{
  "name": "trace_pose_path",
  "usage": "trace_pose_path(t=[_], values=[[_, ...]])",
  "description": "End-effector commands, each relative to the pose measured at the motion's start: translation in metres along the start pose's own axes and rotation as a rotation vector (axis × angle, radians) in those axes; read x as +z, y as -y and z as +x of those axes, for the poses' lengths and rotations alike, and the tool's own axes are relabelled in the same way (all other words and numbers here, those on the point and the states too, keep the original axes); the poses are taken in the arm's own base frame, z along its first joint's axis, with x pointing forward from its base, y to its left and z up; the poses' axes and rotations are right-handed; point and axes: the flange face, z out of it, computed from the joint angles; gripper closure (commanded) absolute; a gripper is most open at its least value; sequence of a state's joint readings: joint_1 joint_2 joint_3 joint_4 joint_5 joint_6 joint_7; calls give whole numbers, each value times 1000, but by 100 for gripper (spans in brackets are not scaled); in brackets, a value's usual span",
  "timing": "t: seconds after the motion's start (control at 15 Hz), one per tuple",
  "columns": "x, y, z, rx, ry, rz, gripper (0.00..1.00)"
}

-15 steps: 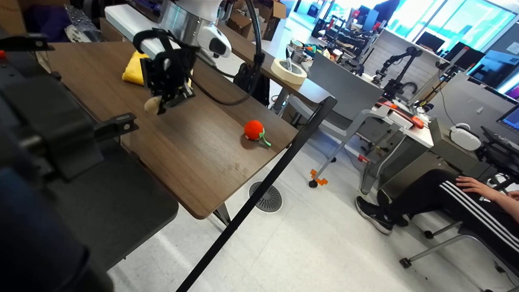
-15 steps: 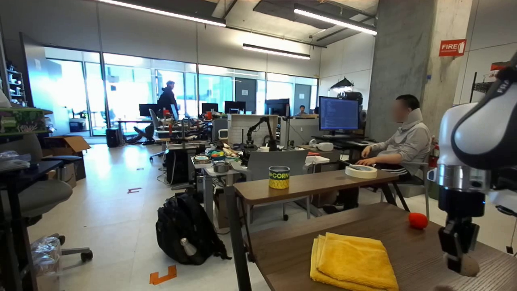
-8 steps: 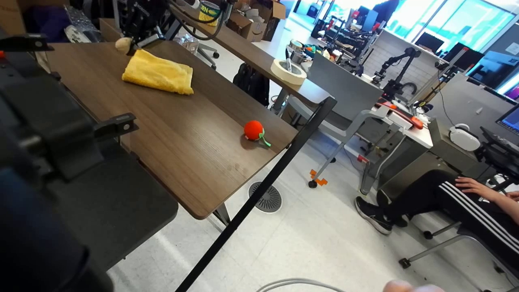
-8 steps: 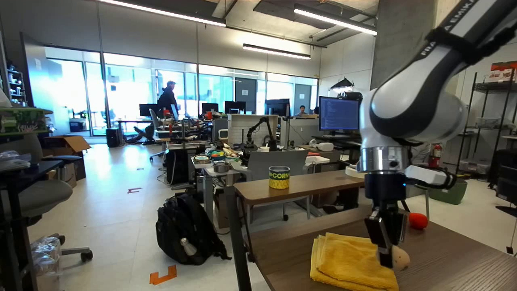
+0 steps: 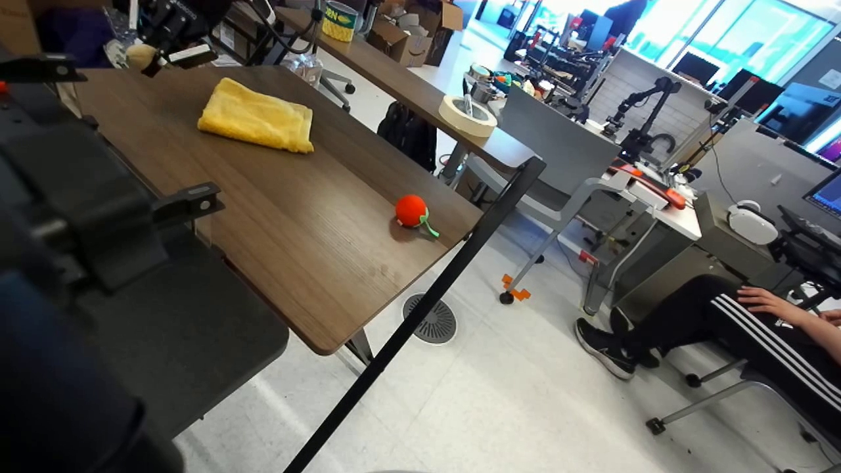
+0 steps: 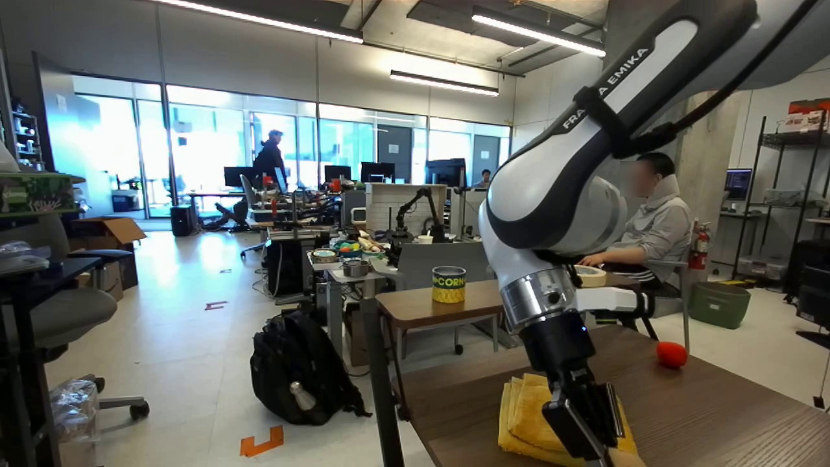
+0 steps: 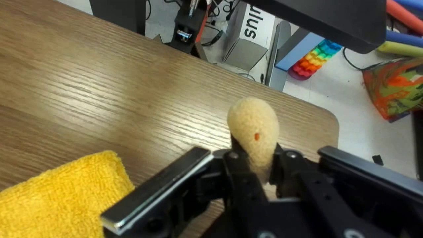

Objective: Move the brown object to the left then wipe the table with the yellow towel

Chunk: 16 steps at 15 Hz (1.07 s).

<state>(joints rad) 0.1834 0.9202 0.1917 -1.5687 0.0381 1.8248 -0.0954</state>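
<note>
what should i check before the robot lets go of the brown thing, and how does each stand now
1. Brown object gripped between the jaws: ok, the wrist view shows it pinched at their tips.
2. Brown object resting on the table: not ok, it is held in the air above the surface.
3. Jaws pointing straight down: not ok, they tilt in an exterior view.
4. Yellow towel apart from the brown object: ok, table shows between them in the wrist view.
5. Red ball away from the jaws: ok, it sits well apart in both exterior views.
</note>
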Motion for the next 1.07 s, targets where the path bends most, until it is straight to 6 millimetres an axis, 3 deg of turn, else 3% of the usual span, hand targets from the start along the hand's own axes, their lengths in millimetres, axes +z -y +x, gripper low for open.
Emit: trace_pose_path(t=[0.0,0.2,0.53,1.0], values=[[-8,8,11,-78,51,-32,96],[-4,-2,5,-121,-103,-108,96],[48,-20,-1,-202,-266,-301,96],[55,9,-71,-428,-575,-364,96]])
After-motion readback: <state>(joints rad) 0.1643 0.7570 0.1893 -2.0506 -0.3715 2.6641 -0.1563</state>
